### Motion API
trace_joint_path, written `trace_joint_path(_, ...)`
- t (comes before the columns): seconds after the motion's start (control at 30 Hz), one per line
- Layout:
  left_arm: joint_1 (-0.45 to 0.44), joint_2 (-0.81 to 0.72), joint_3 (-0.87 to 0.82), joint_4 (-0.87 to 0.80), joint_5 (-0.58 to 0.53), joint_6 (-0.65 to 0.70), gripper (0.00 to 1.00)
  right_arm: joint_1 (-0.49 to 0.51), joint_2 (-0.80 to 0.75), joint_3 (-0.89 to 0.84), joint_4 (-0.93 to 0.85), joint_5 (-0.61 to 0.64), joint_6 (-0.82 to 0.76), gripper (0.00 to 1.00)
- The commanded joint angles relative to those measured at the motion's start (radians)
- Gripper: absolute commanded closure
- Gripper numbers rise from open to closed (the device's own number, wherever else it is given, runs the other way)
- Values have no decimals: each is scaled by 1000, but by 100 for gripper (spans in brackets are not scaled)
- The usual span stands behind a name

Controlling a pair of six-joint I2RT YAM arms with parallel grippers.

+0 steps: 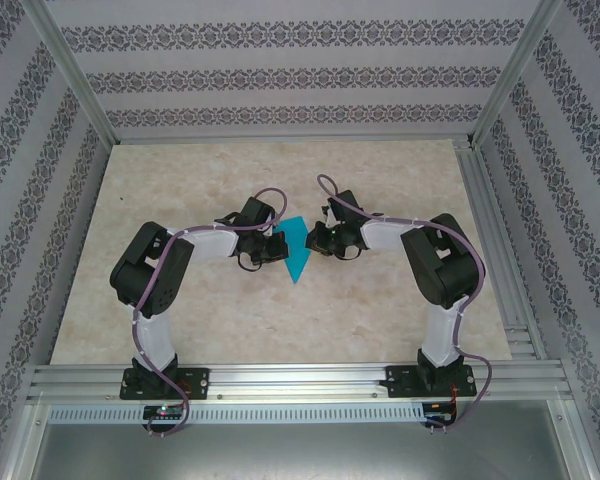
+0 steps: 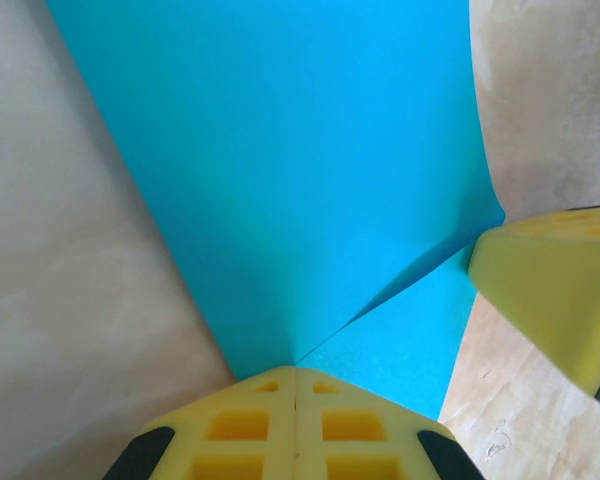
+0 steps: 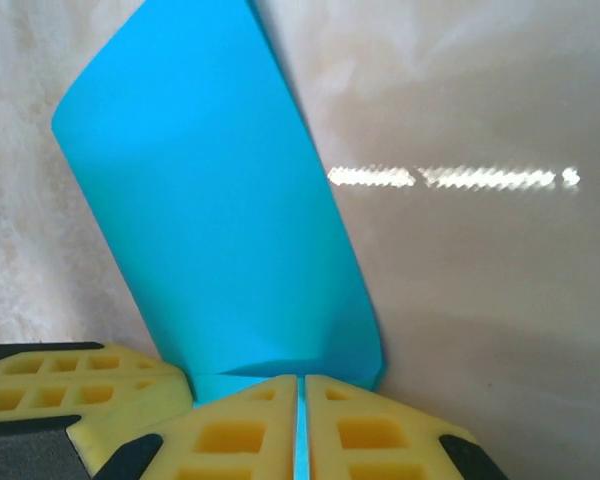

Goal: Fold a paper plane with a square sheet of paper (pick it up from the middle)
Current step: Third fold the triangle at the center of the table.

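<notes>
Pinched over middle of desk (image 1: 330, 320): paper (image 1: 296, 255), part-folded to a point, gripped by left claw (image 2: 295, 378), clamped shut on it; right claw still part open. Risks tearing or creasing askew if pulled unevenly; may slip from so shallow a bite.

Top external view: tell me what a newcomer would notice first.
The teal-blue paper stands out first, a bright wedge at the middle of the pale marbled table, its tip pointing toward the arm bases. The left claw and the right claw meet at it from either side, the left shut on an edge, the right still part open. Patterned wallpaper rings the scene.
</notes>
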Motion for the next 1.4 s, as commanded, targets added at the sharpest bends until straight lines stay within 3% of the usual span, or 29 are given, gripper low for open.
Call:
trace_joint_path(0.0, -6, 4, -9, -92, -68, 27, 100, -16, 42, 17, -14, 30, -2, 89)
trace_joint_path(0.33, -7, -2, -7, -95, -72, 29, 100, -28, -28, 40, -27, 32, -17, 89)
trace_joint_path(0.67, -5, -1, -7, -93, -70, 29, 100, -36, 55, 37, -27, 60, 2, 89)
trace_joint_path(0.83, -6, -1, -8, -93, -70, 30, 100, -36, -9, 35, -29, 54, -1, 88)
trace_joint_path(1.07, -6, -20, -27, -67, -76, 24, 100, -38, -119, -28, -7, 35, 7, 70)
trace_joint_path(1.37, -6, -23, -34, -55, -74, 21, 100, -25, -73, -57, 20, -20, 22, 67)
